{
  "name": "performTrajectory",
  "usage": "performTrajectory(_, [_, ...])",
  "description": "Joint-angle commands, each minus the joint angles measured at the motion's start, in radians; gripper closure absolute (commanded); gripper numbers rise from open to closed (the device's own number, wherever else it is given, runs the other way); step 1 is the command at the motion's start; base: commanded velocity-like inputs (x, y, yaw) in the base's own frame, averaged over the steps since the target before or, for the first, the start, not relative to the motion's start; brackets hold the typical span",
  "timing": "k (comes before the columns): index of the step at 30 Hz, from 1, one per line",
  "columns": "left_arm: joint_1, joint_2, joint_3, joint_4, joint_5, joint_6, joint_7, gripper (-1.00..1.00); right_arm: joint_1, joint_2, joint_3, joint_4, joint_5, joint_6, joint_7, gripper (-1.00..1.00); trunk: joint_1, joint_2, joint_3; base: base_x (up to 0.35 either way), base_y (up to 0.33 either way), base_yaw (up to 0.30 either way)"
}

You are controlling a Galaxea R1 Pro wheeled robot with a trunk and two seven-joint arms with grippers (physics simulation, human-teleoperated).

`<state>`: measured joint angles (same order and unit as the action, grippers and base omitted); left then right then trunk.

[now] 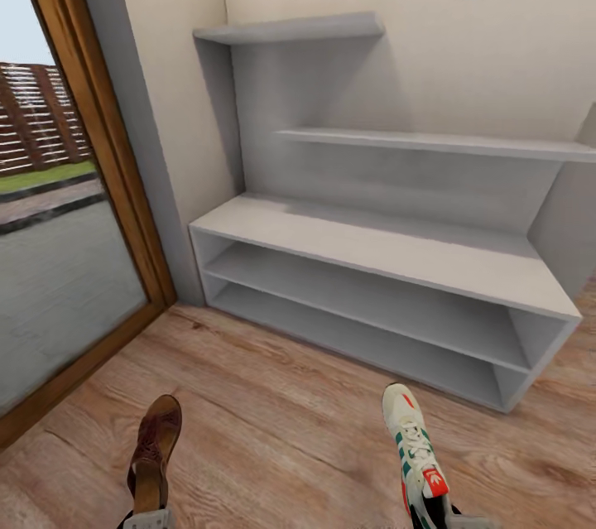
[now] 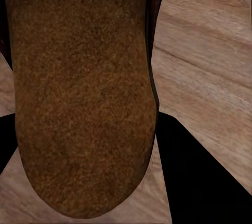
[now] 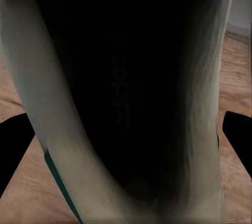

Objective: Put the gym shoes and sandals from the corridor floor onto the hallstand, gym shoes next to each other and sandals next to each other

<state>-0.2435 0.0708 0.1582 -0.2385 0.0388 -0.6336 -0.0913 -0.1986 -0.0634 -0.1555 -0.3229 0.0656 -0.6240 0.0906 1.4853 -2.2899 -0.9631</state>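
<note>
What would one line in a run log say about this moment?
left pincer: holds sandal | right pincer: holds gym shoe | both above corridor floor | hallstand: ahead, no shoes on it

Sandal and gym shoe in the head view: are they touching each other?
Apart. The head view shows the sandal at the left and the gym shoe at the right, with a wide stretch of bare corridor floor between them.

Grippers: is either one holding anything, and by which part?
Left gripper holds a dark brown leather sandal by its heel end; right gripper holds a white green-striped gym shoe by its heel end.
</note>
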Motion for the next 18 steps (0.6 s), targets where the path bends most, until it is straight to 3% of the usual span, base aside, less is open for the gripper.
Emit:
performTrajectory(1, [0.0,0.0,0.006,0.001,0.001,-0.001,-0.008,1.0,-0.001,0.001,-0.009,0.001,0.006,-0.003,0.008,1.0,0.0,0.0,0.0,0.0,0.305,-0.293])
performTrajectory(11, [0.0,0.0,0.006,0.001,0.001,-0.001,-0.008,1.0,-0.001,0.001,-0.009,0.001,0.006,-0.003,0.008,1.0,0.0,0.0,0.008,0.005,0.305,-0.278])
performTrajectory(18, [0.0,0.0,0.006,0.001,0.001,-0.001,-0.008,1.0,-0.001,0.001,-0.009,0.001,0.006,-0.003,0.008,1.0,0.0,0.0,0.015,0.099,0.298,-0.264])
